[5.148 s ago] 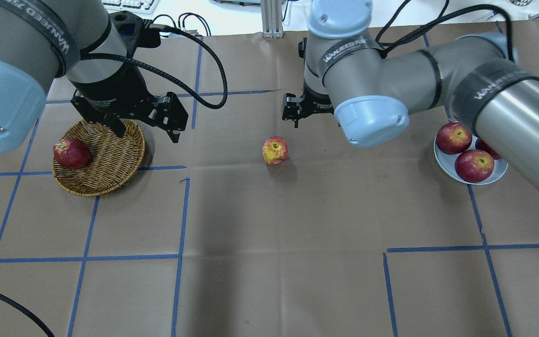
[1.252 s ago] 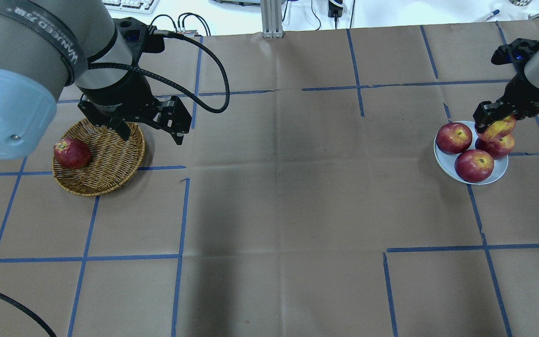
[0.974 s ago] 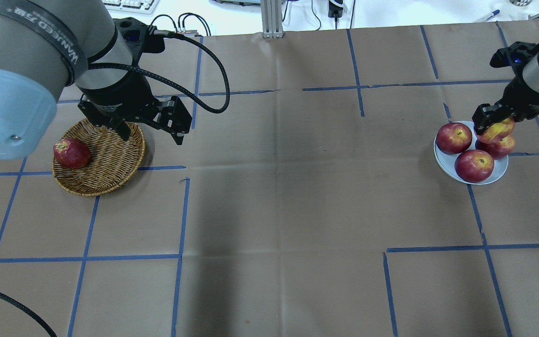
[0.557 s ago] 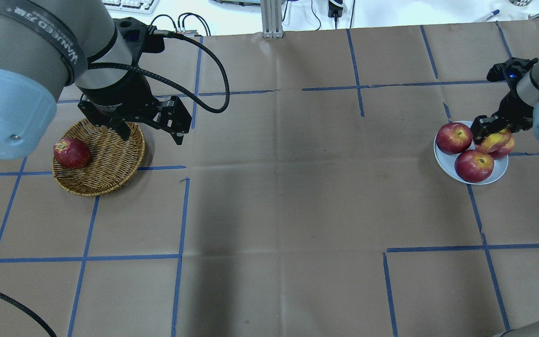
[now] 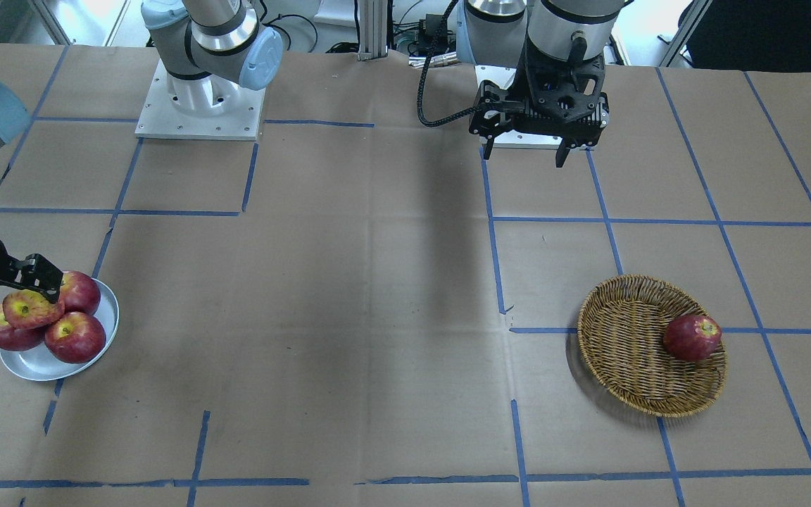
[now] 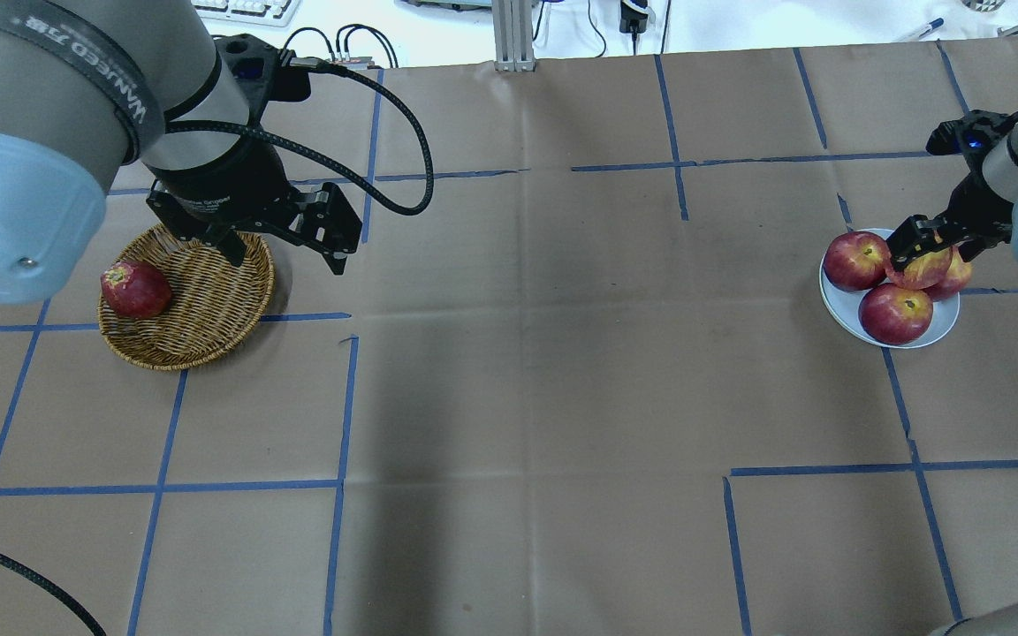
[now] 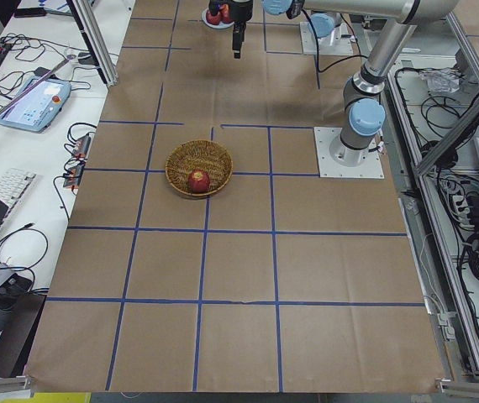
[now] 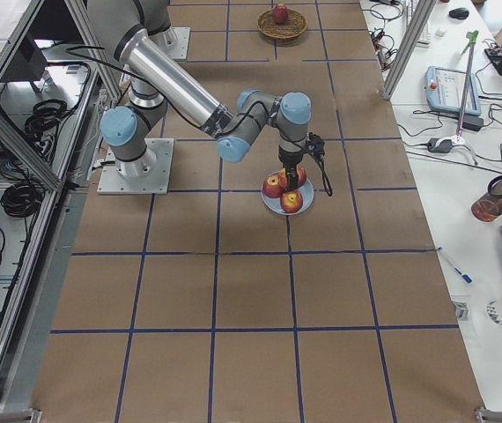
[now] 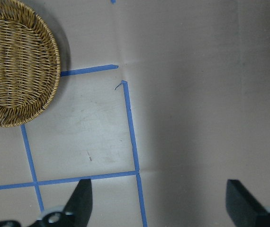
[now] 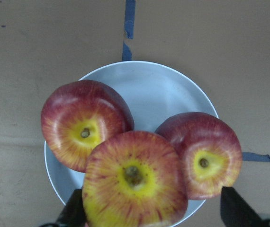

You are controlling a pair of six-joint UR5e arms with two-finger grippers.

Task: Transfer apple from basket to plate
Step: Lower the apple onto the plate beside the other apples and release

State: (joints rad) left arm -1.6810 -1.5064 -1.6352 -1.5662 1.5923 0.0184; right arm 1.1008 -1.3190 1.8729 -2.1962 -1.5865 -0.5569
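Note:
The pale yellow-streaked apple (image 6: 920, 268) rests on the dark red apples on the grey-white plate (image 6: 838, 309), as the front view (image 5: 29, 308) also shows. My right gripper (image 6: 933, 247) is open around it. In the right wrist view the apple (image 10: 134, 189) lies between the spread fingers (image 10: 234, 210), with a gap on the right side, above the plate (image 10: 158, 90). My left gripper (image 6: 284, 243) is open and empty, hovering beside the wicker basket (image 6: 200, 318).
One dark red apple (image 6: 135, 289) lies in the basket. Three dark red apples (image 6: 895, 312) crowd the plate. Blue tape lines cross the brown paper table. The arm bases stand at the robot's edge of the table (image 5: 198, 105).
The right gripper carried the pale apple from the table's middle to the plate, lowered it onto the other apples and opened. The left arm has not moved.

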